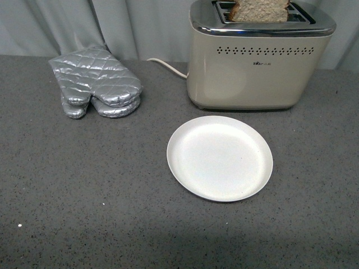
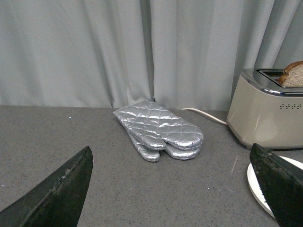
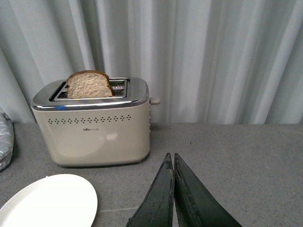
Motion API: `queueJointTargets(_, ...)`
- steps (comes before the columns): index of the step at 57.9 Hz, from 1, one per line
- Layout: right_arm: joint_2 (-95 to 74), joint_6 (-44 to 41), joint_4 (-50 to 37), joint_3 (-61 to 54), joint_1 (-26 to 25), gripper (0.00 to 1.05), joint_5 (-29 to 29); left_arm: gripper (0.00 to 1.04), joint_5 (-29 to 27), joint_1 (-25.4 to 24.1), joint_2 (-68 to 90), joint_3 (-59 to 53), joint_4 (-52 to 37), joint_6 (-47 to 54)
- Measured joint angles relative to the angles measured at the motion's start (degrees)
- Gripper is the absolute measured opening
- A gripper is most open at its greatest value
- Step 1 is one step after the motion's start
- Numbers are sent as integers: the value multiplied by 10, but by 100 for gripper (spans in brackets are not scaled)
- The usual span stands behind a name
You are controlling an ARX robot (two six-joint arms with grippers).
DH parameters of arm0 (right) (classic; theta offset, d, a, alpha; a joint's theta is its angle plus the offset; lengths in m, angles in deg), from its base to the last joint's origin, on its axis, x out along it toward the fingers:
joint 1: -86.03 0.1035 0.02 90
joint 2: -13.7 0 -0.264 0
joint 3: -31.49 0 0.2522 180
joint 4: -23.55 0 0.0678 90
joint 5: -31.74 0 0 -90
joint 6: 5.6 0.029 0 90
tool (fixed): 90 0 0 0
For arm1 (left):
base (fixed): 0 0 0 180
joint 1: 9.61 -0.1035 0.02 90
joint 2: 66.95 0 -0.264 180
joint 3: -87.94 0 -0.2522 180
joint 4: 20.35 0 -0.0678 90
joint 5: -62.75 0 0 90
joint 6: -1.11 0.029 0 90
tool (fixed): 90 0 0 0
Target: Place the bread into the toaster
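The cream-beige toaster [image 1: 258,61] stands at the back right of the grey table, and the bread [image 1: 259,10] stands upright in one of its slots, its top sticking out. The right wrist view shows the same toaster [image 3: 94,125] with the bread [image 3: 88,85] in the slot, and my right gripper [image 3: 171,158] shut and empty, well above the table to the toaster's side. My left gripper [image 2: 173,158] is open and holds nothing, with the toaster [image 2: 270,113] and bread [image 2: 293,74] at the edge of its view. Neither arm appears in the front view.
A round white plate [image 1: 220,158] lies bare in front of the toaster. A pair of silver quilted oven mitts [image 1: 96,81] lies at the back left. The toaster's white cord [image 1: 168,66] trails behind. A grey curtain hangs along the table's far edge.
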Motion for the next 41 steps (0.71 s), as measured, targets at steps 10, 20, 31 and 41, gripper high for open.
queueJointTargets(10, 43, 0, 40, 0, 0, 0, 0, 98, 0, 0, 0, 0, 0, 0)
queueJointTargets(20, 75, 0, 73, 0, 0, 0, 0, 98, 0, 0, 0, 0, 0, 0)
queueJointTargets(31, 103, 0, 101, 0, 0, 0, 0, 98, 0, 0, 0, 0, 0, 0)
queueJointTargets(41, 130, 0, 129, 0, 0, 0, 0, 98, 0, 0, 0, 0, 0, 0)
